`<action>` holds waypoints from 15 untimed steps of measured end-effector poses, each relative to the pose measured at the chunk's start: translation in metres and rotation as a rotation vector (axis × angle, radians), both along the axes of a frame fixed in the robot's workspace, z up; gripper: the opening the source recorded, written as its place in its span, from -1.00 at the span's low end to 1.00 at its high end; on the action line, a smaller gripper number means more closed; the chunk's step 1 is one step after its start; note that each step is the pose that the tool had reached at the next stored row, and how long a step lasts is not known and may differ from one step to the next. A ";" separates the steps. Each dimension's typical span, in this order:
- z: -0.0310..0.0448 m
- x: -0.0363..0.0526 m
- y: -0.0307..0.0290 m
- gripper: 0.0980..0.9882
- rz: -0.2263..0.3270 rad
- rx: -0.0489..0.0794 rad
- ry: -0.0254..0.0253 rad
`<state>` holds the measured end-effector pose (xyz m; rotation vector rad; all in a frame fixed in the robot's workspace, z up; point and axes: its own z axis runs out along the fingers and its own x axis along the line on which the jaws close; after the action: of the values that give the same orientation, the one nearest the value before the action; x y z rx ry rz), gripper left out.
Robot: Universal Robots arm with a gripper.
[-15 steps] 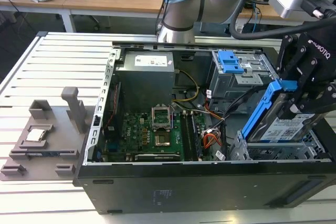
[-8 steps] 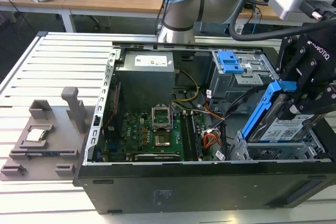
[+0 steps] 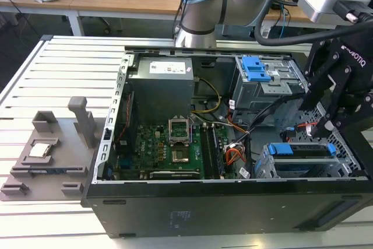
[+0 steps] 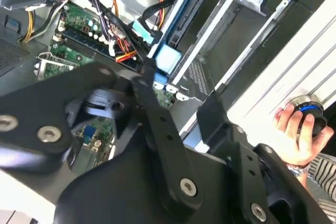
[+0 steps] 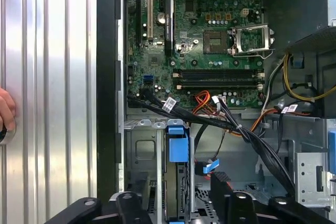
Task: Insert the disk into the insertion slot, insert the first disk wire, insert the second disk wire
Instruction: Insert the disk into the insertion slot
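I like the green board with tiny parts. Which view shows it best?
The first wrist view: the green board faces the camera, nearly whole. The exterior view shows it slanted inside the case; the second wrist view, just a part behind the pincer.

A black computer case (image 3: 175, 214) lies open on a slatted metal tabletop (image 3: 58, 74). Inside it, a green motherboard (image 3: 169, 150) with its processor socket (image 3: 179, 129) sits next to a grey power supply (image 3: 160, 86). Orange and red wires (image 3: 233, 157) bunch beside the board. A taller grey cage (image 3: 274, 86) carries a blue latch (image 3: 255, 68). Toward the exterior view's left, a grey moulded fixture (image 3: 52, 155) holds a small square chip (image 3: 39, 150).
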<state>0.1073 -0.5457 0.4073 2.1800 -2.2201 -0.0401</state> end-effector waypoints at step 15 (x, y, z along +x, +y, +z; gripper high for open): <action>-0.0005 0.0000 0.0000 -0.96 0.000 0.000 0.0000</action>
<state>0.1073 -0.5458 0.4068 2.1799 -2.2201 -0.0400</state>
